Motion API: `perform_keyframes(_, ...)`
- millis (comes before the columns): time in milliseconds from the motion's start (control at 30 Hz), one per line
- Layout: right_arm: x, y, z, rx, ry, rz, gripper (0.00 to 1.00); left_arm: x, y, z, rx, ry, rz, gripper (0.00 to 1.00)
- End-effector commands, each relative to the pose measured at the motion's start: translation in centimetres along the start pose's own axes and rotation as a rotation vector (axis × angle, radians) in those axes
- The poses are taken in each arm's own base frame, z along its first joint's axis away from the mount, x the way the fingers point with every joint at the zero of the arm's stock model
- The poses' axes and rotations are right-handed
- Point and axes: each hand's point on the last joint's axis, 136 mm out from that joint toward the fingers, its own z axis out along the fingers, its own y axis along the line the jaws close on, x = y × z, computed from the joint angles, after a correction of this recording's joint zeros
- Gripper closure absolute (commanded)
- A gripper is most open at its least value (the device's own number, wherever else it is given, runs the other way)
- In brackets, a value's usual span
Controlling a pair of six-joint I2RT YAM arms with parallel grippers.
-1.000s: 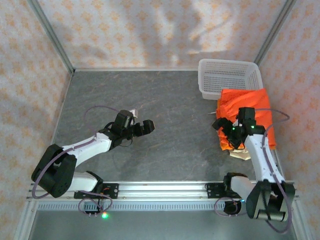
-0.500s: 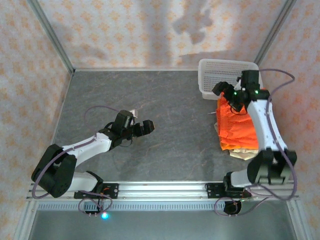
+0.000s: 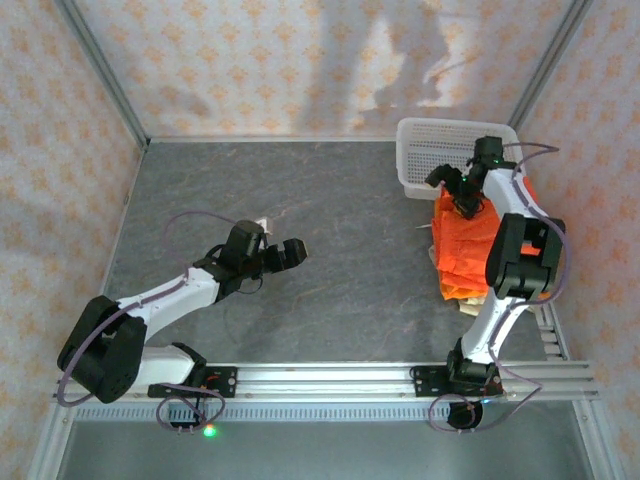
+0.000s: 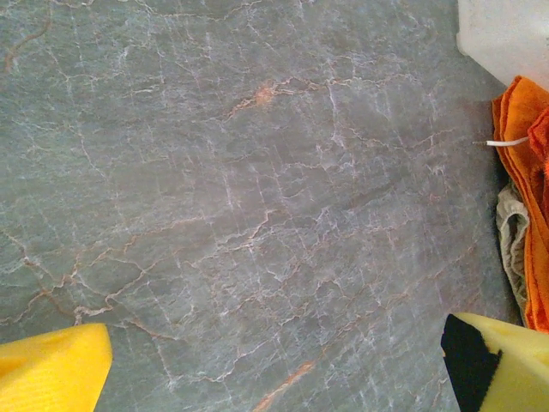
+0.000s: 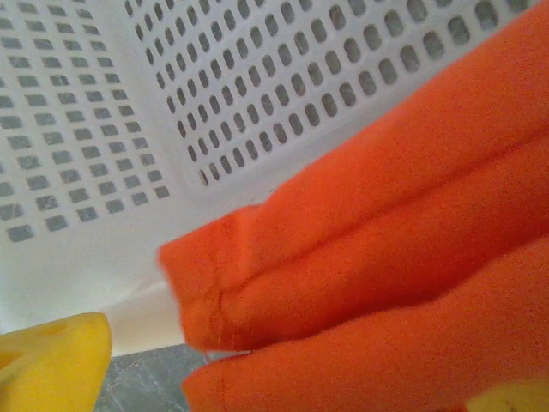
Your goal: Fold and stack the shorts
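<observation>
Orange shorts (image 5: 386,240) take up the right and lower part of the view, folded in layers, with a stitched hem at the corner that points left. Behind them is the white basket (image 5: 129,103), its plastic pierced with rows of oval holes; the cloth corner overlaps its rim. A sliver of grey tabletop (image 5: 141,386) shows at the bottom. The right end effector (image 5: 283,382) has its yellow fingers (image 5: 51,360) wide apart at the lower corners, with cloth between them.

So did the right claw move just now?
Yes. The right claw went away from the front rail, along the orange shorts, up to the white basket.
</observation>
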Motion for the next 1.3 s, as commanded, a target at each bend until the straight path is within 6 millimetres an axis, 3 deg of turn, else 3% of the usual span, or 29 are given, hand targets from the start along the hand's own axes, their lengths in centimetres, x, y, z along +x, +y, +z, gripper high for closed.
perform_keyframes(0, 1.6, -0.5, -0.4, -0.007, 0.002, -0.005, 0.01, 0.1, 1.2, -0.2, -0.043, -0.013, 0.01, 0.0)
perform_keyframes(233, 5.8, -3.6, -0.6, 0.05, 0.047, 0.043, 0.01, 0.3, 1.2, 0.2, -0.038, -0.001, 0.003, 0.0)
perform_keyframes(333, 6.0, -3.8, -1.0, 0.052, 0.041, 0.062, 0.01, 0.4, 1.3, 0.2, -0.039, -0.001, 0.003, 0.0)
perform_keyframes(400, 5.3, -3.3, -1.4, 0.045, 0.027, 0.058, 0.01, 0.3, 1.2, 0.1, -0.039, -0.003, 0.006, 0.0)
perform_keyframes(567, 3.3, 0.4, -3.0, -0.084, -0.002, 0.044, 0.01, 0.1, 1.0, -0.1, -0.038, -0.008, 0.008, 0.0)
perform_keyframes(700, 2.7, 1.7, -4.8, -0.122, -0.043, 0.01, 0.01, 0.2, 1.2, -0.2, -0.042, -0.01, 0.008, 0.0)
perform_keyframes(967, 3.0, 4.9, -11.0, -0.237, -0.158, -0.079, 0.01, -0.3, 1.1, -0.5, -0.048, -0.03, 0.013, 0.0)
perform_keyframes(1100, 4.0, 6.5, -14.3, -0.277, -0.253, -0.169, 0.01, -2.3, 1.4, -3.0, -0.117, -0.129, 0.07, 0.0)
perform_keyframes(1267, 4.9, 5.2, -15.7, -0.145, -0.466, -0.306, 0.01, -7.0, 2.9, -10.0, -0.325, -0.395, 0.193, 0.0)
